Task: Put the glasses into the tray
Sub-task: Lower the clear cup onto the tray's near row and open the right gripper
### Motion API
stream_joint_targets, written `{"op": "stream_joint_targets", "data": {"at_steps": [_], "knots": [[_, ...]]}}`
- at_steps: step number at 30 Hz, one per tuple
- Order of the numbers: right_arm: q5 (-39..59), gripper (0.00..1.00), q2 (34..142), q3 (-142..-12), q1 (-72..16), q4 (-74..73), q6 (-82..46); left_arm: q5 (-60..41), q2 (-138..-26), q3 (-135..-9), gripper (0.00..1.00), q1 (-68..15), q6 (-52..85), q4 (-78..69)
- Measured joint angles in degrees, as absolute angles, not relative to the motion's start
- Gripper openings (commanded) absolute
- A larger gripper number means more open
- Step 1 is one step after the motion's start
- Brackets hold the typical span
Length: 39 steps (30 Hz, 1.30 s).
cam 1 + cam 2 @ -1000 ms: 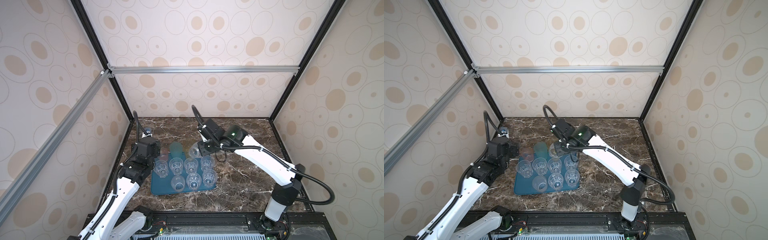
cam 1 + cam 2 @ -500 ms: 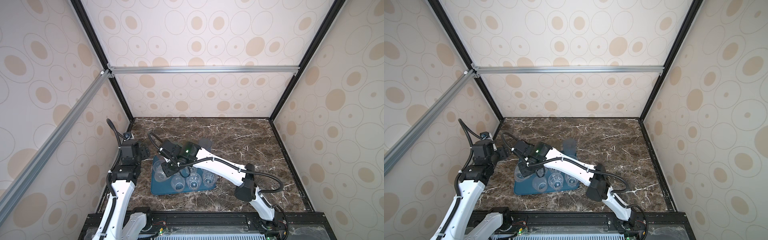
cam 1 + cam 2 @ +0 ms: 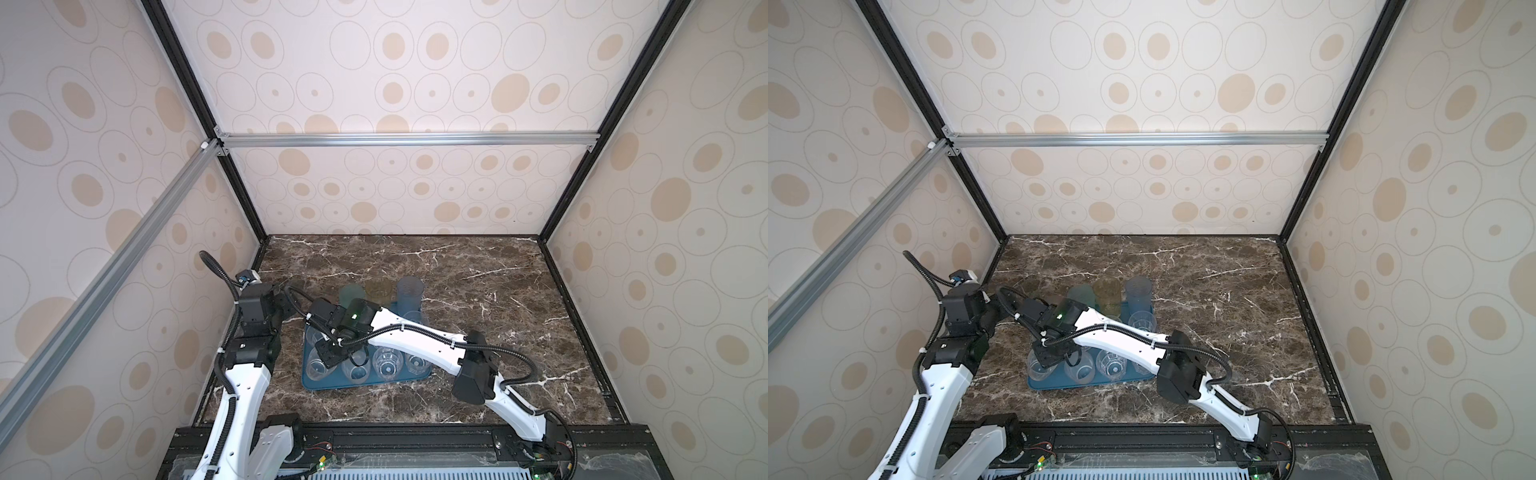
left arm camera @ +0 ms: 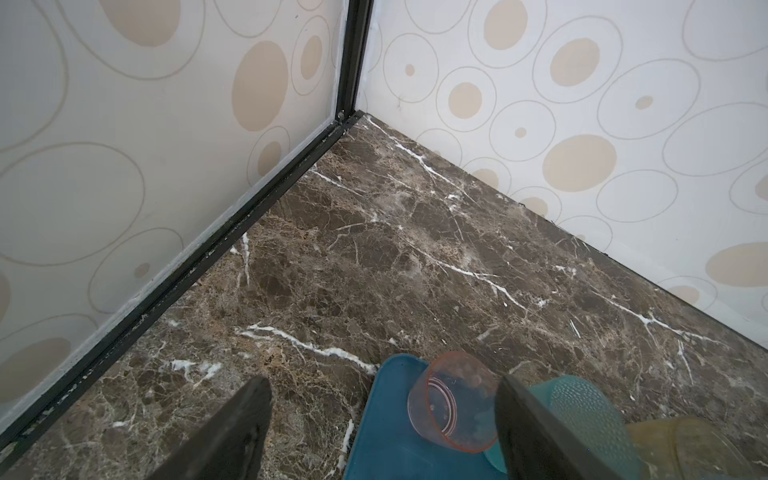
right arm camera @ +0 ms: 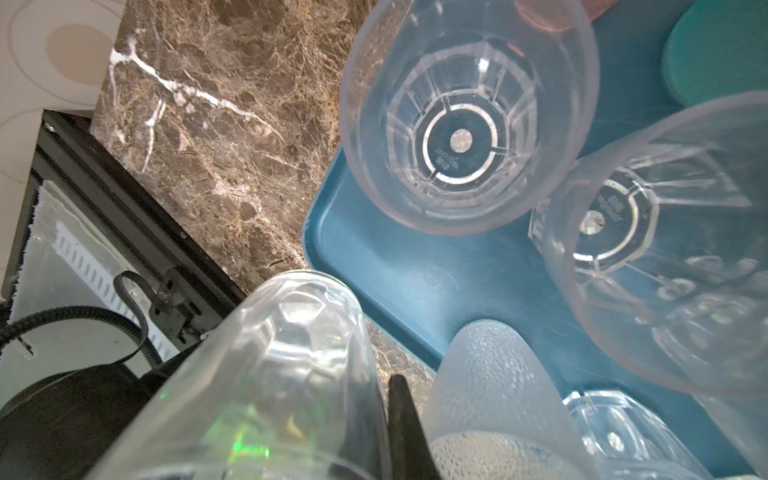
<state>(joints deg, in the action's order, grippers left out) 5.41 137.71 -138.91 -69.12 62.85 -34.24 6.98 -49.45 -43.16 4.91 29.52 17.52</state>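
Note:
The teal-blue tray (image 3: 332,383) (image 3: 1059,384) holds several clear faceted glasses (image 3: 386,361) (image 3: 1111,361). Teal (image 3: 347,293), yellow (image 3: 378,289) and grey-blue (image 3: 409,295) glasses stand along its far side. My right gripper (image 3: 328,353) (image 3: 1046,353) (image 5: 395,415) is shut on the wall of a clear glass (image 5: 291,353) over the tray's front left corner (image 5: 328,232). My left gripper (image 3: 286,301) (image 4: 382,382) is open near the left wall. A pink glass (image 4: 453,403) on the tray's corner (image 4: 386,419) shows between its fingers (image 4: 237,428).
The right arm (image 3: 415,336) stretches low across the tray and hides part of it. The enclosure's left wall (image 4: 124,187) and back wall are near the left gripper. A frosted dimpled glass (image 5: 482,374) is right beside the right gripper's finger. Brown marble surrounds the tray.
My right arm has swung with the clear glass from the tray's far side to its front left corner. My left arm has drawn back toward the left wall, still open.

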Motion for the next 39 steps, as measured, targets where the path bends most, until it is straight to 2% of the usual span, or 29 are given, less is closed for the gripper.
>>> {"op": "stream_joint_targets", "data": {"at_steps": [10,25,31,39], "knots": [[4.5,0.03,142.2,-140.8,-69.1,62.5,-34.1,7.5,-49.3,-39.6,0.83,5.0,30.9,15.4],[4.1,0.16,144.7,-142.7,-69.1,62.3,-33.3,7.4,-49.3,-38.8,0.82,5.1,31.1,14.2],[4.1,0.18,145.0,-143.1,-69.1,62.3,-33.2,7.4,-49.3,-38.7,0.82,5.1,31.1,14.1],[3.9,0.26,145.1,-143.4,-69.1,62.3,-32.9,7.4,-49.3,-38.6,0.82,5.1,31.0,14.1]]}}
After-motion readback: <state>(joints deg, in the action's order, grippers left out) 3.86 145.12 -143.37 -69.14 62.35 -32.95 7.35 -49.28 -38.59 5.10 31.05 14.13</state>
